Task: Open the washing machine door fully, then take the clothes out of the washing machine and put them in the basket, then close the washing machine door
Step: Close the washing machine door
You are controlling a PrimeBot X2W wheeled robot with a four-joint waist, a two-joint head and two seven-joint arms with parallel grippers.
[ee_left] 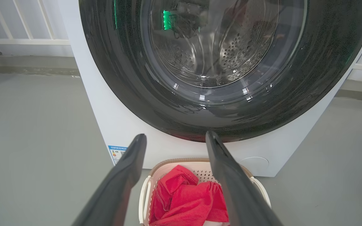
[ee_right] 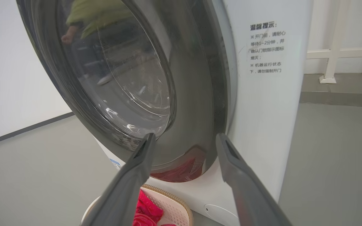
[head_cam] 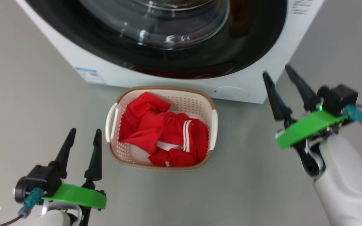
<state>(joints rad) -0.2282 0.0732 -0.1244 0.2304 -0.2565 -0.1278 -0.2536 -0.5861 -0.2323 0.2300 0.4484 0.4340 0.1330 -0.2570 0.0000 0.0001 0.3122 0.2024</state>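
Both pairs of jaws stand wide apart with nothing in them. From the head view, the right gripper (head_cam: 276,70) hangs at three o'clock, its tips close to the lower corner of the big white front-loading washing machine (head_cam: 231,86). The left gripper (head_cam: 85,130) waits at eight o'clock over bare floor. Between them, the bright red soft clothes (head_cam: 165,135) lie heaped inside the small cream perforated plastic basket (head_cam: 165,90), just before the washer. At twelve o'clock the round black-rimmed glass door (head_cam: 168,31) looks pressed flush. Whether it latched, I cannot tell. If not, it could drift open, and a careless right-arm swing could clip that corner.
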